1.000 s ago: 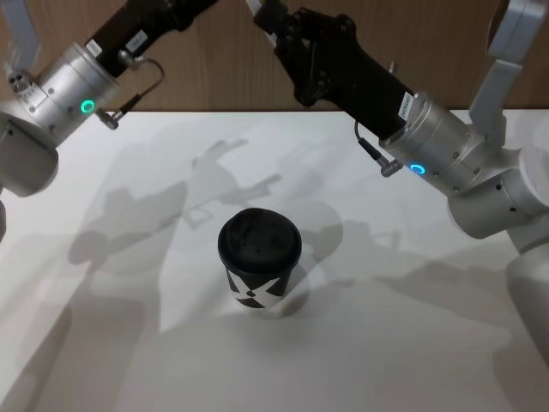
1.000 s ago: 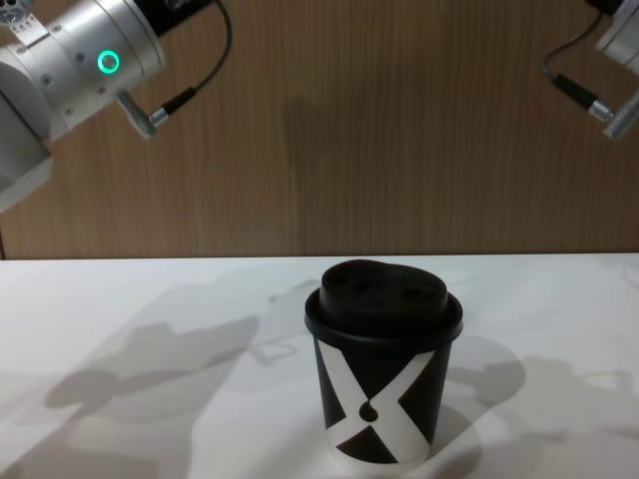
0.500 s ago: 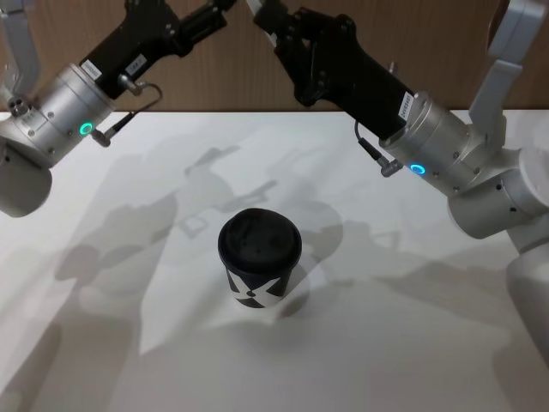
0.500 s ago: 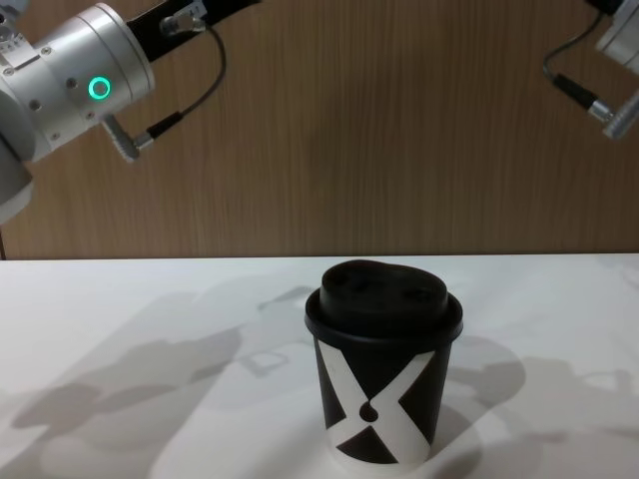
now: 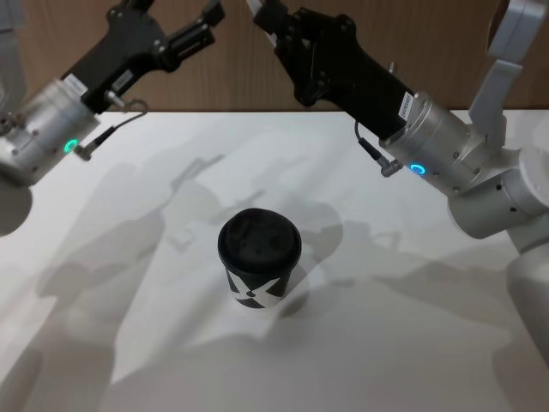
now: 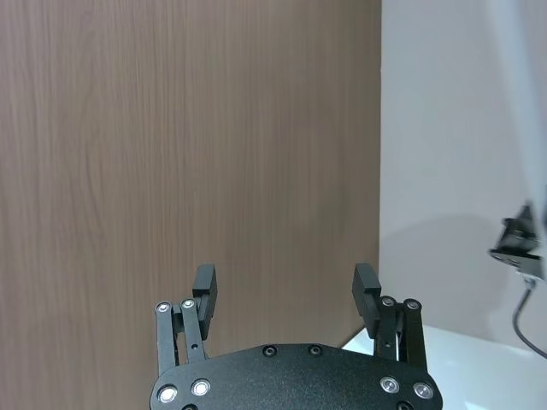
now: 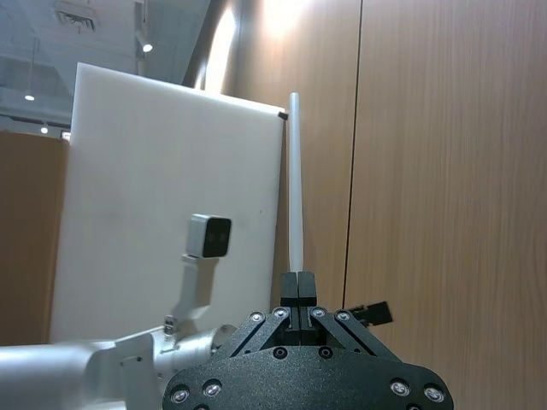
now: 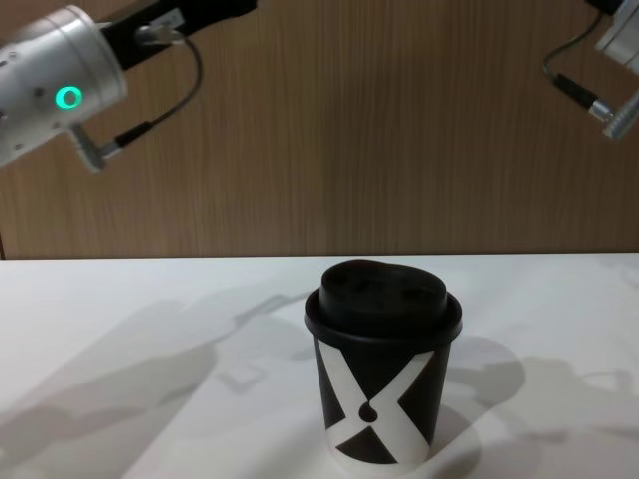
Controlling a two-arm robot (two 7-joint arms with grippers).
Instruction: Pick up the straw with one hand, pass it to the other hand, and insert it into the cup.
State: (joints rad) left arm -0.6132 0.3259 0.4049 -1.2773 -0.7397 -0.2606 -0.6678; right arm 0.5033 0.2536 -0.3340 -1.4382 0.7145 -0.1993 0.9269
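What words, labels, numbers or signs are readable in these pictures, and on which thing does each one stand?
"X": bold white mark on the black paper cup with black domed lid.
White sticker on the left arm: too small to read.
White sticker on the right arm: too small to read.
No other text is readable.

You have a white desk backed by a wood-panelled wall; soft shadows cross the desk.
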